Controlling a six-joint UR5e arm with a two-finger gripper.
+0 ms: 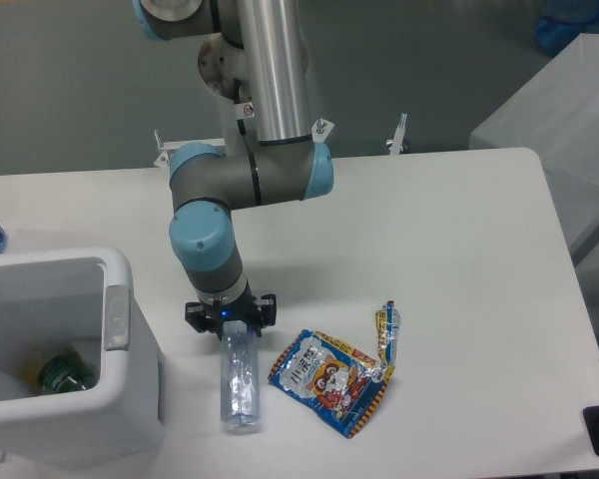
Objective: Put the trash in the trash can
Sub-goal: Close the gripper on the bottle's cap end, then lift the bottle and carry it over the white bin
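The big white trash can point(130, 399) sits off to one side of the fingers, close by, and something green already lies down inside it. It stands on the white table point(459, 259), which holds everything else too.

The robot's gripper point(230, 325) hangs low over the table, right at the top end of the clear bottle point(240, 381). The bottle lies flat, and most of it sticks out past the fingers toward the front edge of the table. The fingers look pressed in on the bottle's top end, but they are small and dark here, so I cannot tell for sure if they are squeezing it or just touching it.

The bottle looks empty and crushed, so it is probably very light. It is likely soft and will bend when squeezed. Its plastic looks smooth, so it may slip. Holding it near one end means the long part may swing or droop when lifted.

Just beside the bottle, on the side away from the can, lies the snack bag point(327, 383). It is flat, thin and crinkly. The little wrapper point(384, 334) touches its far corner. Both look hard to pinch off the table.
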